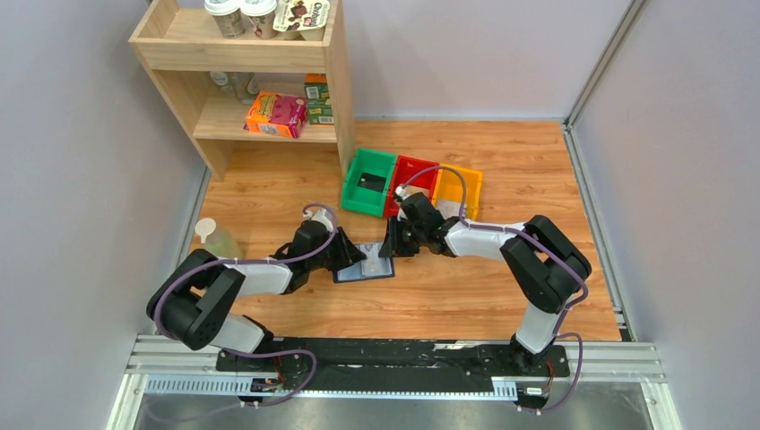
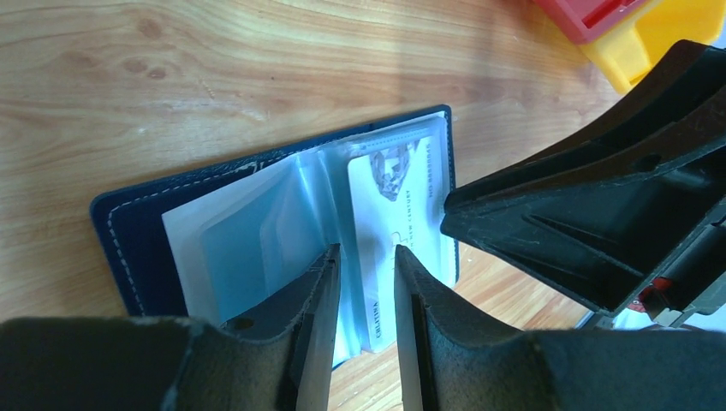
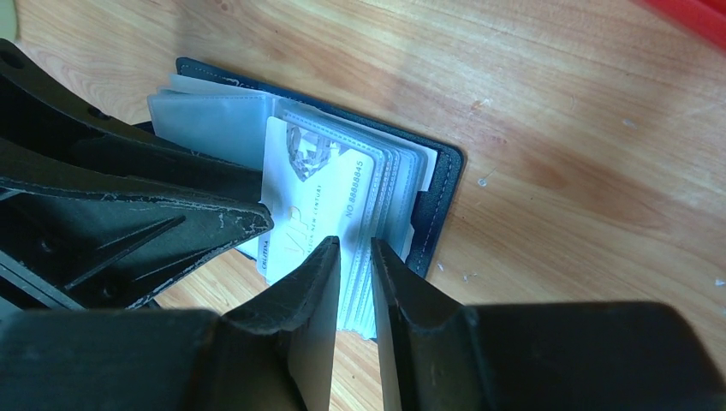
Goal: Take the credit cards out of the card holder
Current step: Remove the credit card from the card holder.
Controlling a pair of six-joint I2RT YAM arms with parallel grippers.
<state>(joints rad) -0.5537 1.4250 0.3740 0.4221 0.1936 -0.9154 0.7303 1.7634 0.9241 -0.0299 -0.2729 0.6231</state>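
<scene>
The navy card holder (image 1: 372, 270) lies open on the wood, its cover showing in the left wrist view (image 2: 128, 231) and the right wrist view (image 3: 437, 197). A silver-grey credit card (image 2: 398, 188) marked VIP (image 3: 312, 193) sits in its clear sleeves, its near end sticking out. My left gripper (image 2: 364, 257) hangs over the holder's spine and the card's near edge, jaws a little apart and empty; it also shows in the top view (image 1: 357, 257). My right gripper (image 3: 354, 248) (image 1: 392, 244) is over the stacked sleeves, jaws narrowly apart, tips close to the left gripper.
Green (image 1: 368, 182), red (image 1: 410, 184) and yellow (image 1: 459, 190) bins stand just behind the holder; a dark flat thing lies in the green one. A wooden shelf (image 1: 242, 81) with boxes is at the back left. A capped bottle (image 1: 213, 237) stands behind the left arm.
</scene>
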